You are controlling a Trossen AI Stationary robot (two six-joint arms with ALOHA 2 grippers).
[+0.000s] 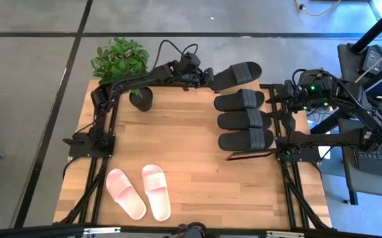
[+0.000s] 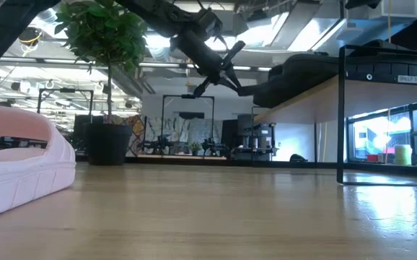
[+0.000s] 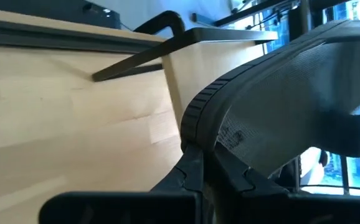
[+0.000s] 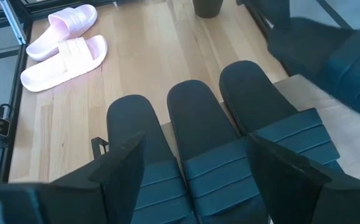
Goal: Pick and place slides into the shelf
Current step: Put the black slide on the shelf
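The left gripper (image 1: 209, 77) is closed on the heel end of a fourth black slide (image 1: 237, 72), which is held in the air at the far end of the shelf (image 1: 278, 112), just beyond the row already placed there. In the left wrist view the sole edge (image 3: 198, 112) is seen pinched between the dark fingers (image 3: 195, 171), with the rest of the slide reaching out past them toward the shelf board (image 3: 211, 43).

Three black slides (image 1: 244, 119) are lined up side by side on the shelf top, heels toward the middle of the table. The two pink slides (image 1: 138, 192) are lying together on the tabletop (image 1: 178, 145) near its front edge, well apart from the shelf. A potted plant (image 1: 121, 63) is standing at the far left corner.

The right gripper (image 4: 192, 180) is parked above the shelf, its fingers spread wide and nothing held.

The slides are judged to be light, moulded foam: springy rather than stiff, matte and not slippery, and in no way fragile. A pinch on the sole's edge at the heel is judged adequate, though the free toe end may sag or swing; the wide strap would offer a firmer hold. The remaining pink pair is best taken one at a time by the heel edge or strap.
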